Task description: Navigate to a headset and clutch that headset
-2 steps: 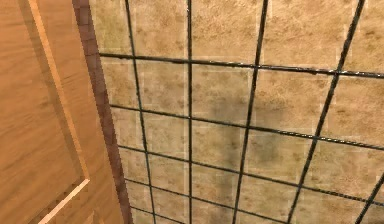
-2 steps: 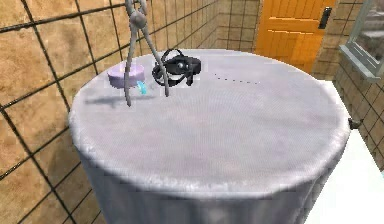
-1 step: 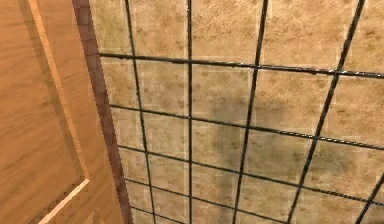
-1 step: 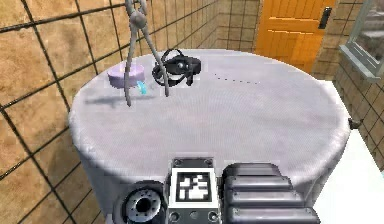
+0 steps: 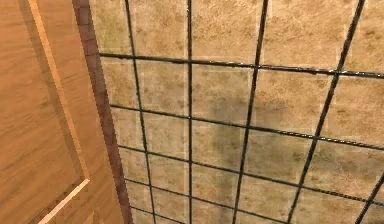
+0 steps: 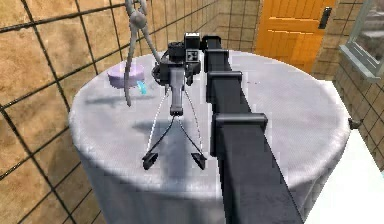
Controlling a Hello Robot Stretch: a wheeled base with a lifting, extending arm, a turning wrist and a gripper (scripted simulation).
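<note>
You're seeing the tool (image 6: 175, 156) hanging over the round pale-grey surface (image 6: 290, 110) off the dark square arm bar (image 6: 235, 130), and it's holding nothing, with only bare surface showing behind its thin fingers (image 6: 152, 155). A small flat lilac blob with a teal speck (image 6: 125, 77) is lying near the surface's far left edge, beside thin dark tripod-like legs (image 6: 140, 40) and left of the tool's body; you can't tell whether that's the headset. Ahead you're facing a tan tiled wall with dark grout (image 5: 260, 110), with a brown wooden door (image 5: 40, 110) standing at the forward view's left.
</note>
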